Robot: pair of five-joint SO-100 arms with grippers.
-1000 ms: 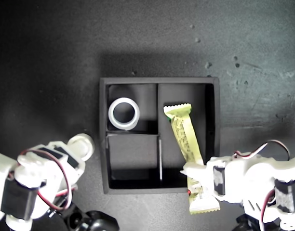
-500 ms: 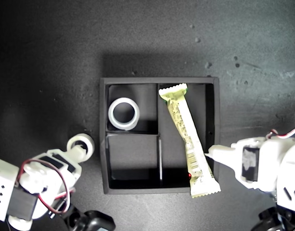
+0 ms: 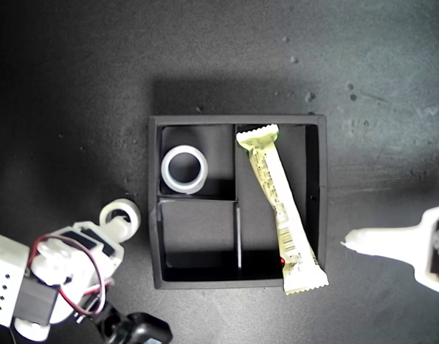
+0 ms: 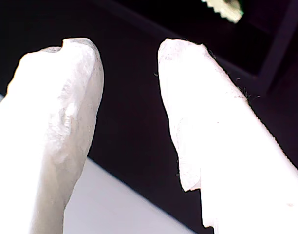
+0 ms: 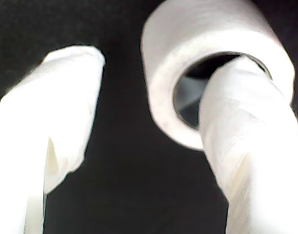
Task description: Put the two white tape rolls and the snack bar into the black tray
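Observation:
The black tray [image 3: 154,215] sits mid-table. One white tape roll [image 3: 183,169] lies in its small far compartment. The snack bar [image 3: 280,204] lies slanted in the long compartment, its near end sticking out over the tray wall. The other white tape roll [image 3: 120,213] rests on the table just outside the tray, at the exterior view's left. My second gripper [image 3: 113,223] is open at this roll [image 5: 188,44], one finger inside the hole and the other apart from its outside. My first gripper [image 3: 351,244] is open and empty [image 4: 129,48], off the tray at the exterior view's right.
The table is dark matte with small pale specks [image 3: 310,95] beyond the tray. The tray's near small compartment [image 3: 196,228] holds nothing. The first wrist view catches a tray wall [image 4: 280,44] and a crimped end of the snack bar [image 4: 226,9].
My first gripper let go of the snack bar, which dropped into the long compartment, and pulled away toward the exterior view's right. My second arm shifted slightly at the outer roll.

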